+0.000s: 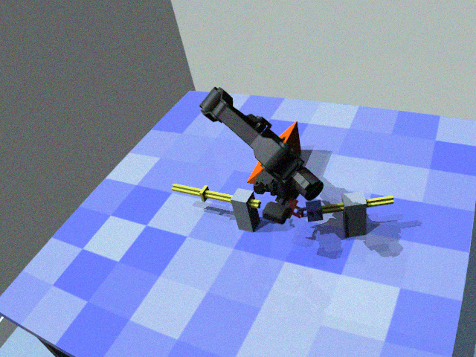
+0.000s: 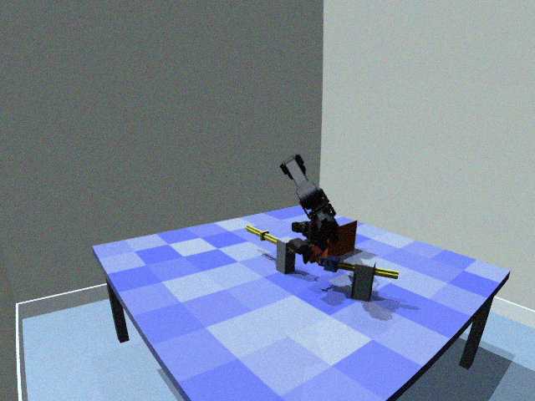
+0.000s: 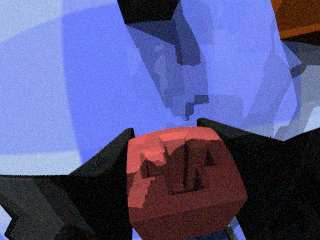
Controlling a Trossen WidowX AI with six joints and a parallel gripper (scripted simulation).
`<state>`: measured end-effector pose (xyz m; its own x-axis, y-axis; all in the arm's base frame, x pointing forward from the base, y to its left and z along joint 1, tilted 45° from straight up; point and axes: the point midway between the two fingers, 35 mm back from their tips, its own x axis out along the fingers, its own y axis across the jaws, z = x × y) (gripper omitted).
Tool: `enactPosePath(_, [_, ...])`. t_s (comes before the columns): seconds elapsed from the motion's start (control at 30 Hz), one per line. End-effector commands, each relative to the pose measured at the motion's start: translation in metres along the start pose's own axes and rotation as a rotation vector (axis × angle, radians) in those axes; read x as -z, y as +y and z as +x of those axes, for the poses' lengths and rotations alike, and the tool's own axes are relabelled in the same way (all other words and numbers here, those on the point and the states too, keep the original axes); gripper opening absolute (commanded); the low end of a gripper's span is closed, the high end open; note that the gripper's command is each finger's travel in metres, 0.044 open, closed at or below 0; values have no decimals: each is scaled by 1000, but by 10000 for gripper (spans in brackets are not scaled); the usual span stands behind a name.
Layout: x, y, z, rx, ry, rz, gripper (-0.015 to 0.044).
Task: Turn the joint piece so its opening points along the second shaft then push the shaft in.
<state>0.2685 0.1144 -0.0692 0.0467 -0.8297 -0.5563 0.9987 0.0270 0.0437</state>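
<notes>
My gripper (image 1: pixel 288 206) (image 2: pixel 314 251) (image 3: pixel 166 130) is shut on the red joint piece (image 1: pixel 293 207) (image 2: pixel 318 253) (image 3: pixel 212 200), with a dark finger on each side in the wrist view. That view shows dark recesses in the piece's face. The piece hangs by a hinge from the dark blue part (image 1: pixel 314 210) (image 2: pixel 330 263) on the fixed yellow shaft (image 1: pixel 380 201) (image 2: pixel 386 273), held by the right block (image 1: pixel 355 219) (image 2: pixel 363 282). The second yellow shaft (image 1: pixel 186 188) (image 2: pixel 253 230) passes through the left block (image 1: pixel 242 211) (image 2: pixel 285 256); its end stands apart from the piece. Exact opening alignment is unclear.
An orange panel (image 1: pixel 295 140) (image 2: pixel 345 240) stands behind the gripper. The second shaft's yellow collar (image 1: pixel 204 193) (image 2: pixel 263 236) is left of the left block. The near finger is close to the second shaft's inner end. The arm reaches over from the upper left.
</notes>
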Motion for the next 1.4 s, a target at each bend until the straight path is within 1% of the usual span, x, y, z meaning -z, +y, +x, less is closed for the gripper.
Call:
enactPosePath(0.0, [0, 0, 0, 0, 0, 0, 0])
enactPosePath(0.2, [0, 0, 2, 2, 35, 2, 0])
enactPosePath(0.8, [2, -1, 19, 1, 386, 22, 0])
enactPosePath(1.33, [2, -1, 19, -2, 382, 16, 0])
enactPosePath(1.37, [2, -1, 19, -2, 382, 16, 26])
